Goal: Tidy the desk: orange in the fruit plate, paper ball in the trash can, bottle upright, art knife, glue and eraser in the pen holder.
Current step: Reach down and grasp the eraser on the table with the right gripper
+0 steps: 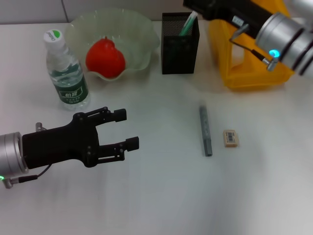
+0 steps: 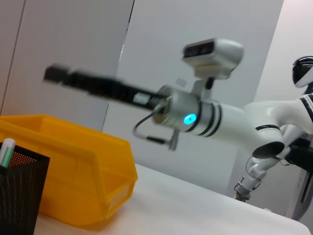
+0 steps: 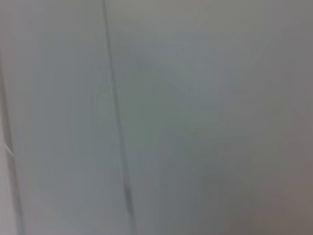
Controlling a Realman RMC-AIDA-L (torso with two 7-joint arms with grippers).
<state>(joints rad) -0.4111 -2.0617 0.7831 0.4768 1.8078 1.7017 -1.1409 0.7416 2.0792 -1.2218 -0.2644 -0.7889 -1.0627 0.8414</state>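
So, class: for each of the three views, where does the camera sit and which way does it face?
Head: looks down at the table; left gripper open, right arm over the bin.
Left wrist: faces sideways across the table at the right arm, bin and pen holder.
Right wrist: faces a blank wall; no body.
Head and left wrist share bin, pen holder, right arm.
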